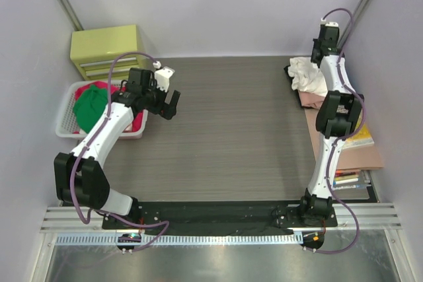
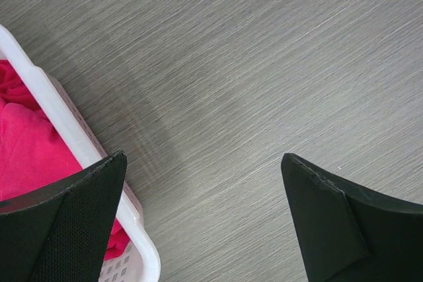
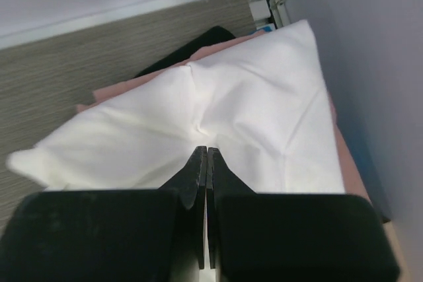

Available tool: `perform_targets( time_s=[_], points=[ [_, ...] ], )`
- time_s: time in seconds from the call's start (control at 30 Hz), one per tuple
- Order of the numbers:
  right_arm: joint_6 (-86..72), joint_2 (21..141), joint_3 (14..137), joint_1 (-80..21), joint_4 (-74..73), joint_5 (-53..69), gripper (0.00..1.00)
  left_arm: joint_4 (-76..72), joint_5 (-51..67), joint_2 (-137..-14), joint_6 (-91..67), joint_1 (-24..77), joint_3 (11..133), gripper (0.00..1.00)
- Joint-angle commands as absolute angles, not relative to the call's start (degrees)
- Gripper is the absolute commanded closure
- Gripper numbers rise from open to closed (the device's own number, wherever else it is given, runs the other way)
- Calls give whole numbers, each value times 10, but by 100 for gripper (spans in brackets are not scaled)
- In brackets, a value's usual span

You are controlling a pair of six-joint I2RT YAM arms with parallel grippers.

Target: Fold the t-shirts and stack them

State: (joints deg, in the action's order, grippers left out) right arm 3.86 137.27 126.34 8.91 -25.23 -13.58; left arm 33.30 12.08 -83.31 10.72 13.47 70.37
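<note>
R jaws shut above white tee [image 3: 251, 97]; L jaws wide apart, empty, by basket [image 2: 61, 115].

The table [image 1: 238, 130] has a grey surface with fine lines like wood grain. At its left edge stands a white slotted basket [image 1: 65, 125], its bottom on the surface. In the far right corner the t-shirts lie in a small pile. A salmon-pink t-shirt [image 1: 309, 99] and a black t-shirt [image 3: 198, 41] touch the surface, and a white t-shirt [image 1: 307, 72] lies on top of them. A thin book [image 1: 362, 138] with a yellowish cover lies along the right edge. I cannot tell whether it rests on the table itself.
</note>
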Motion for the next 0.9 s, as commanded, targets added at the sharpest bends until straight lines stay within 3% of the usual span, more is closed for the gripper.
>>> perform_targets(
  time_s=[0.0,0.23,0.27,0.3,0.33,0.37,0.47,0.67,0.77,0.87],
  points=[
    [4,1192,1239,71,-225,-132,99,326,136,-814,114,134,702,0],
    [5,952,1029,68,-256,-42,98,323,148,-800,115,134,700,0],
    [17,923,972,75,-266,-14,59,324,149,-797,115,134,700,0],
    [27,888,944,79,-292,39,28,324,150,-795,114,134,700,0],
    [37,838,922,82,-309,47,7,324,151,-789,114,134,700,0],
    [64,812,886,90,-329,52,1,324,152,-786,113,134,700,0],
    [77,730,796,160,-348,72,0,320,156,-771,113,134,693,0],
    [100,714,720,275,-388,121,0,322,183,-773,88,134,702,0],
    [101,716,693,324,-388,196,0,337,224,-813,61,134,738,0],
    [160,757,743,367,-446,351,0,394,327,-879,33,138,841,0]
  ],
)
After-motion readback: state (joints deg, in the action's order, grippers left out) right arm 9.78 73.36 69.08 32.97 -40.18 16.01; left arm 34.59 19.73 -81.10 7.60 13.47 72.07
